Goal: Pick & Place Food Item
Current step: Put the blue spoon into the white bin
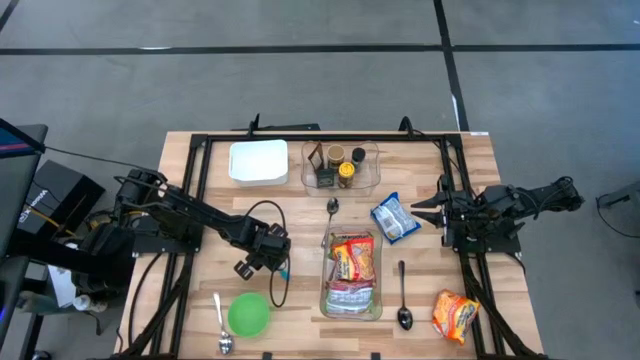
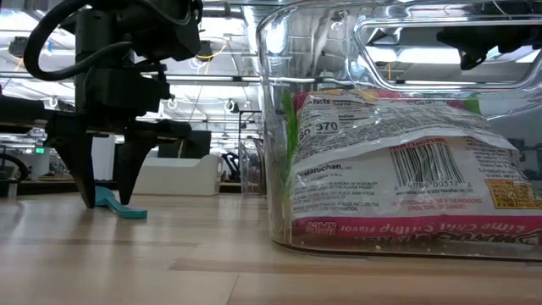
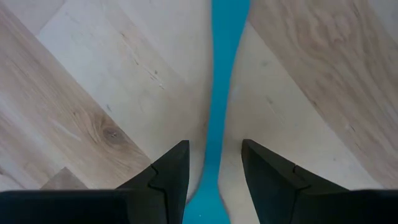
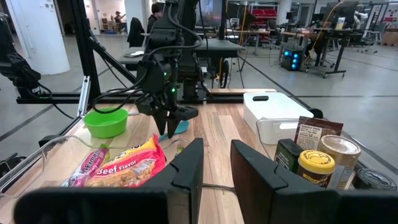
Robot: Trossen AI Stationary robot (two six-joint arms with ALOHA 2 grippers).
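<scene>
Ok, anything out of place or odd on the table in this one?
One thing: the left gripper, fingers open, straddles a blue utensil lying flat on the wood, not a food item. An orange noodle packet sits askew near the table's front right corner. The right gripper waits beside the blue snack bag. Nothing spilled or damaged.

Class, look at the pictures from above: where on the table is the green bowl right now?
In the high view the green bowl sits near the table's front edge on the left arm's side, between a spoon and the clear container of noodle packets.
</scene>
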